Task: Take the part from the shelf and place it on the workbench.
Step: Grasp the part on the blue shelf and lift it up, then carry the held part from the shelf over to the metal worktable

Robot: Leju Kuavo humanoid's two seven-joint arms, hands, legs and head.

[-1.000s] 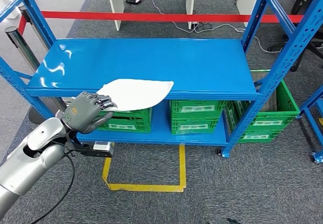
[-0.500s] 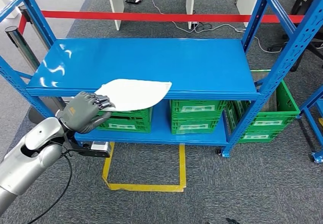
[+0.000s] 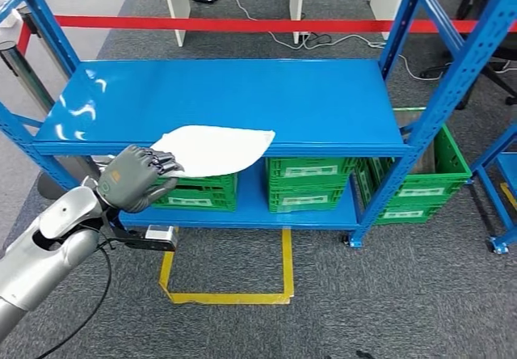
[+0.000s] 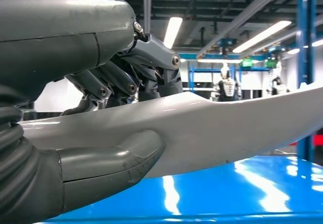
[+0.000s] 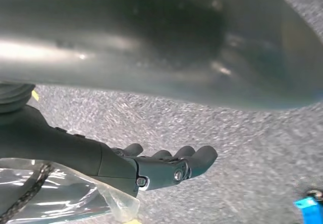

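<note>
The left hand (image 3: 131, 178) pinches the near end of the white part (image 3: 213, 149), thumb under and fingers on top, at the blue shelf (image 3: 244, 100) front edge. Held by one end only, it may tip and slip out.

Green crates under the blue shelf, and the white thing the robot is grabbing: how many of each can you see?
Green crates: at least 5. One sits behind the left hand at, two in the middle, two to the right of the shelf post.
White part: 1, held at its edge by the left hand.
Blue shelf: 1.
Total: at least 7 things.
</note>
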